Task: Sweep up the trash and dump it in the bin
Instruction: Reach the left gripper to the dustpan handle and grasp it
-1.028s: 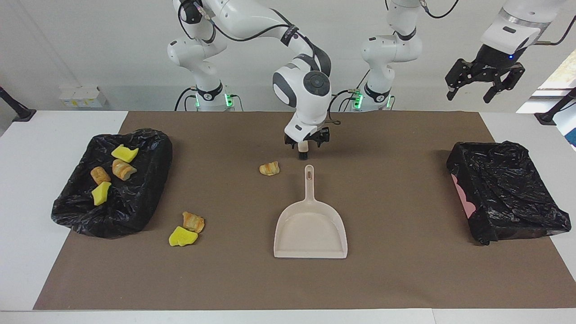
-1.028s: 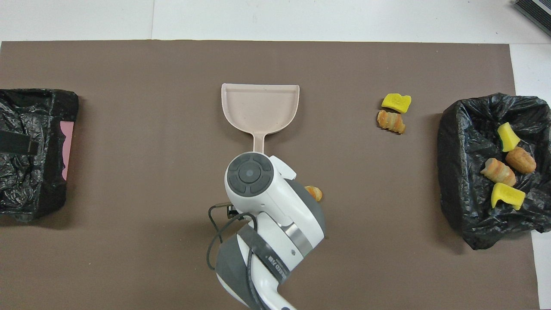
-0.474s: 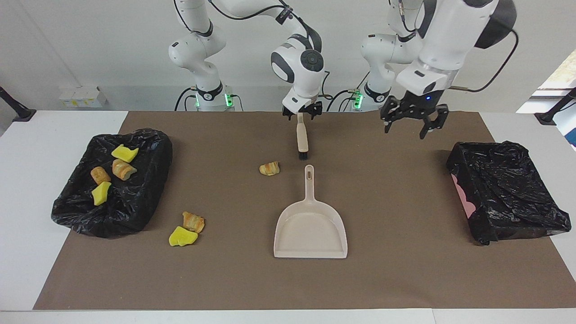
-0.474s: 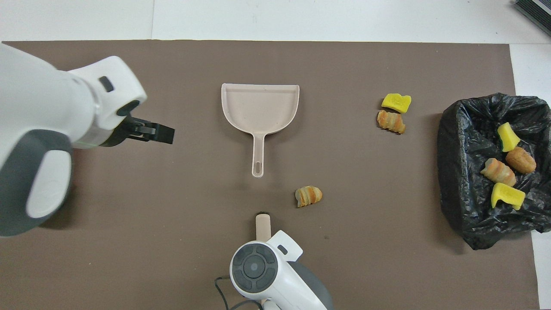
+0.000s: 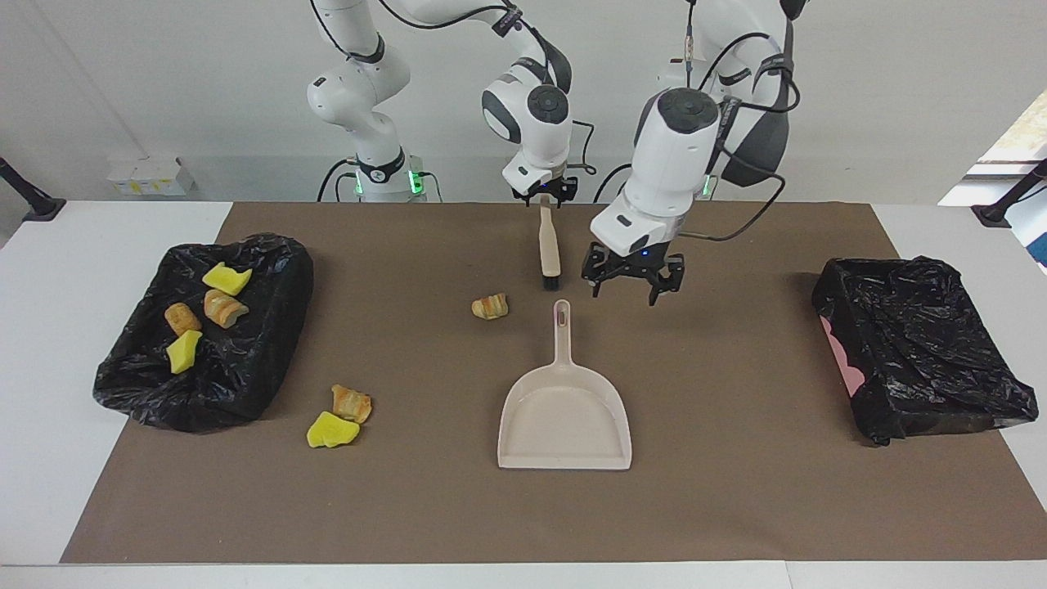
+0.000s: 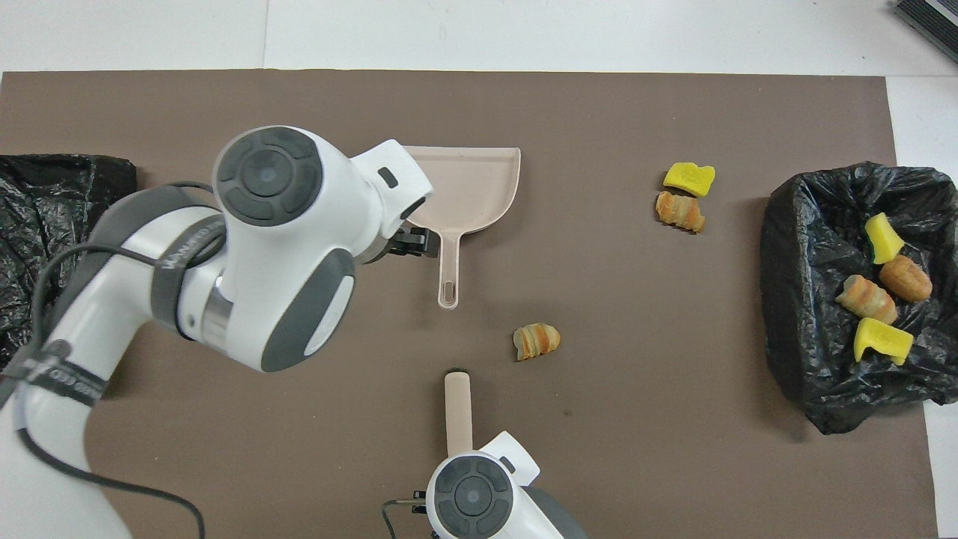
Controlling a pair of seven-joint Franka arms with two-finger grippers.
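Three trash pieces (image 5: 490, 307) lie loose on the counter (image 5: 41, 491); four are in the bin (image 5: 274, 262). My right fingers (image 5: 532, 194), closing on the brush (image 5: 549, 249), have come down to it. My open left fingers (image 5: 654, 288) are still on their way to the dustpan (image 5: 564, 417) handle.

dustpan (image 5: 564, 417) mid-counter | brush (image 5: 549, 254) nearer robots than it | four trash lumps (image 5: 200, 315) in bin (image 5: 270, 343) toward right arm's end

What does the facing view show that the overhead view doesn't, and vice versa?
Facing only: the left gripper is open. Overhead only: a dark item off the mat's corner. Both: the left gripper is by the dustpan handle, the right one at the brush handle's end; three loose trash pieces, four in the bin.
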